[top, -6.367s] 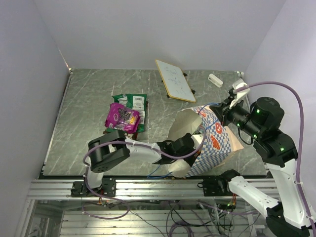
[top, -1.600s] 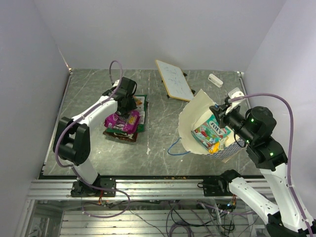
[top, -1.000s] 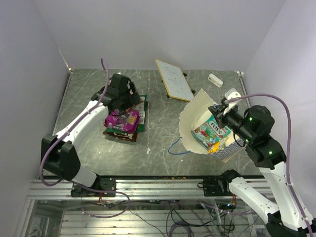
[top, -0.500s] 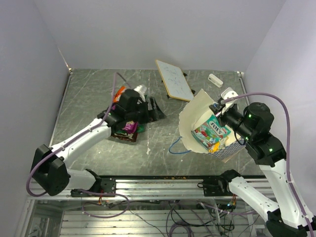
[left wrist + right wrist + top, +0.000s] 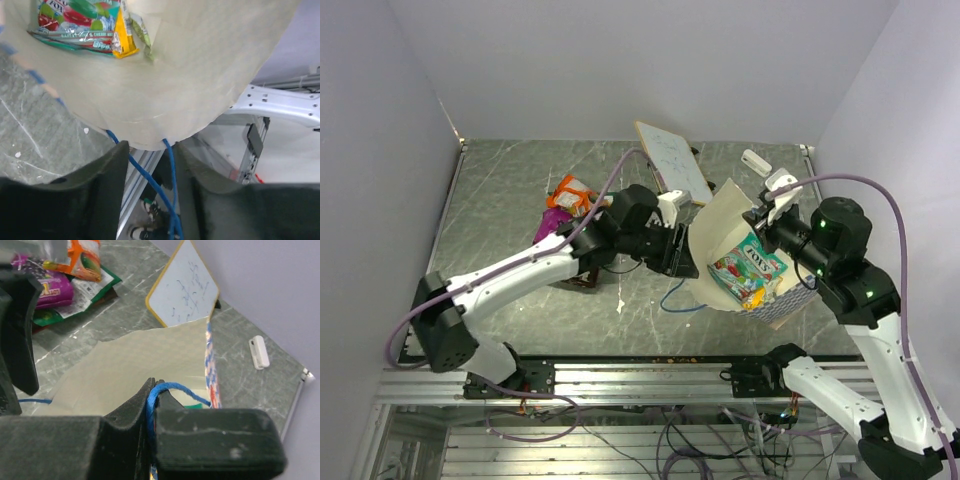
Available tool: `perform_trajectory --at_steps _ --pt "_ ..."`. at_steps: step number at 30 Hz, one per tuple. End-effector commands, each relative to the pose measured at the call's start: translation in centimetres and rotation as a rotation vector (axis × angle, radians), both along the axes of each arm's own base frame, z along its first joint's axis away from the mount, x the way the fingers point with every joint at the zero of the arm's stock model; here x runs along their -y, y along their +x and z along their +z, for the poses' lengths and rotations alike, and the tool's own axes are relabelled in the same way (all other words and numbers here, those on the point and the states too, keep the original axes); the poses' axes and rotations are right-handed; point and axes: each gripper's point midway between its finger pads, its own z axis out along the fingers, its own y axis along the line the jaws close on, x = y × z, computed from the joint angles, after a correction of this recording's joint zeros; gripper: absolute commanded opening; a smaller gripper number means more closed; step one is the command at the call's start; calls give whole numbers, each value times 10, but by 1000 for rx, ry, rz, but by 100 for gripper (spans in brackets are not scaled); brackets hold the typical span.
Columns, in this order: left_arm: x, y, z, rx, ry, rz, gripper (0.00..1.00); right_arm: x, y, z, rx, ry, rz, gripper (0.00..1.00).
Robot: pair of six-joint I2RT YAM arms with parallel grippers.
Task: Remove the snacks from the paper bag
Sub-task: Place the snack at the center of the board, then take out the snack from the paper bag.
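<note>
Now the spread left gripper hangs at the paper bag's mouth; the right gripper pinches its blue cord. Nudging the rim could fold it shut.

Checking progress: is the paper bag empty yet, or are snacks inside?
Not empty. A teal packet and a small yellow packet lie inside the paper bag, visible through its open mouth.

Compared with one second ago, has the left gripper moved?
Yes. The left gripper left the snack pile and went right, to the mouth of the paper bag, nearer the fixed white board.
</note>
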Motion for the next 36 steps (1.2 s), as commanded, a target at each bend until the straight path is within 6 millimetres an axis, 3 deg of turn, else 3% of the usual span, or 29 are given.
perform_trajectory --at_steps 1,3,8,13,17,21,31,36 --pt "3 -20 -31 -91 148 -150 45 27 7 23 35 -66 -133 0" --pt "6 -25 -36 -111 171 -193 44 40 11 34 73 -107 -192 0" --pt "3 -24 -37 -69 217 -203 67 46 15 48 124 -158 -206 0" --pt "-2 -31 -43 -98 219 -203 62 47 14 52 154 -170 -197 0" --pt "1 -29 -47 -94 213 -197 66 56 16 59 225 -250 -215 0" --pt "13 -19 -47 -84 202 -173 70 63 25 75 290 -336 -234 0" --pt "65 -1 -21 -27 75 -206 72 71 49 128 414 -516 -271 0" --pt "76 2 -7 -2 31 -217 73 70 55 157 467 -626 -242 0"
